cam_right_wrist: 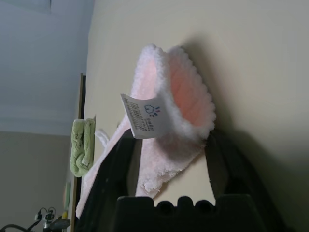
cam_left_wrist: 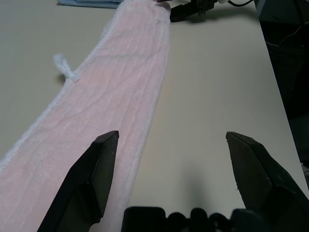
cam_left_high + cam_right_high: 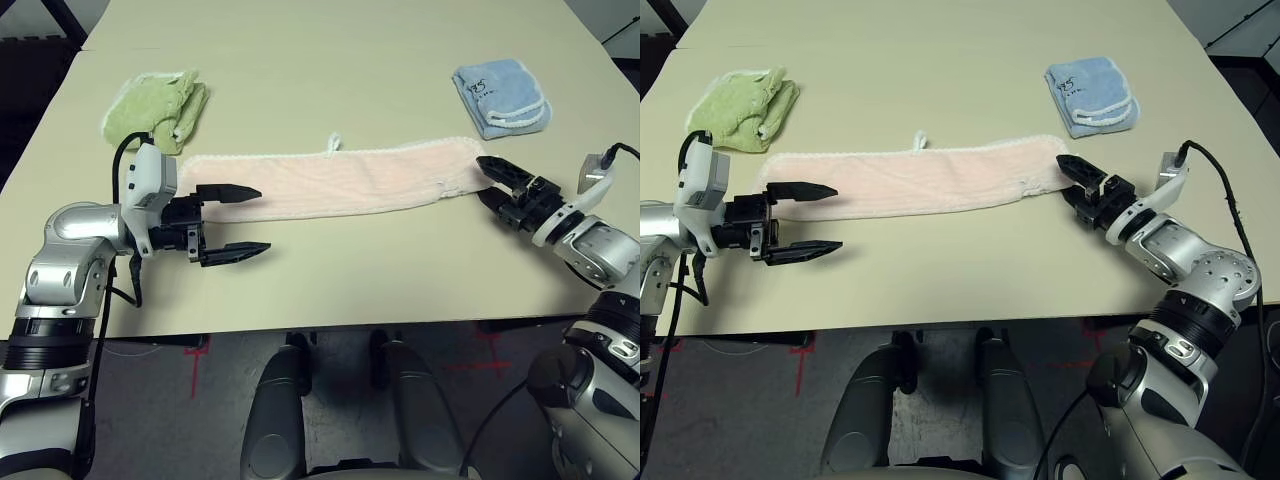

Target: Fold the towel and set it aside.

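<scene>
Between the right gripper's point(image 3: 488, 182) fingers — towel point(image 3: 330, 181) end, soft, light, limp; fingers straddling it, grip unconfirmed. Just beside the left gripper's point(image 3: 245, 221) wide-apart fingers — other end, flat on the surface point(image 3: 330, 70). Best pinched at corners.

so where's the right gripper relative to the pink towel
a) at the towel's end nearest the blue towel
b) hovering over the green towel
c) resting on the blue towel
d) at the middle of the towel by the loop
a: the right gripper sits at the end of the pink towel that lies nearest the blue towel, its fingers on either side of the towel's edge in the right wrist view.
</scene>
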Available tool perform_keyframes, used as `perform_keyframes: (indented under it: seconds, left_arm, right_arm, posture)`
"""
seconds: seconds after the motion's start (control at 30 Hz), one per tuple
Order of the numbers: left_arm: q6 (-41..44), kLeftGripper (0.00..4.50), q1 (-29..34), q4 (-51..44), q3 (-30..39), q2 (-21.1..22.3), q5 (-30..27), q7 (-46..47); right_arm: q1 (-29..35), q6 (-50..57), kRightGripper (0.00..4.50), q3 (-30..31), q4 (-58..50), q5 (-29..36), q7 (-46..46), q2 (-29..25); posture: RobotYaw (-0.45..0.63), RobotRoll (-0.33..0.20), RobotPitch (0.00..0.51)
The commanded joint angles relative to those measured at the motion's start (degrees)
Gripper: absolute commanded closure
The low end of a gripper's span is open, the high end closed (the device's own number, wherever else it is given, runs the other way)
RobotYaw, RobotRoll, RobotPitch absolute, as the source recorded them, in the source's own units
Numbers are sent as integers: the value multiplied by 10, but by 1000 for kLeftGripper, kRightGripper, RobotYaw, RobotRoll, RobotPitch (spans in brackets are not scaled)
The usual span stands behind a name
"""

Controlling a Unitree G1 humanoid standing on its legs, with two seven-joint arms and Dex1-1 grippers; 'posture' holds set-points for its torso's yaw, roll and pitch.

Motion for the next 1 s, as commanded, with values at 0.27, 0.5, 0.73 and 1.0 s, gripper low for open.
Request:
perform_keyframes:
  seconds: [0.27, 0.5, 0.73, 1.0]
  left_arm:
    - [-3, 0, 8, -1, 0, 6, -2, -2]
    - [-9, 0, -3, 14, -4, 5, 2, -6]
    - [-16, 0, -11, 24, -12, 1, 3, -8]
    - [-19, 0, -10, 23, -14, 4, 3, -10]
  right_arm:
    - [68, 16, 4480, -1, -37, 73, -44, -5]
    - [104, 20, 4480, -12, -51, 134, -61, -57]
    - [104, 7, 4480, 3, -33, 173, -43, -102]
    - [106, 35, 4480, 99, -67, 203, 55, -135]
  posture:
    - [-75, 0, 269]
    - [-91, 0, 266]
    - [-97, 0, 259]
    - [-87, 0, 244]
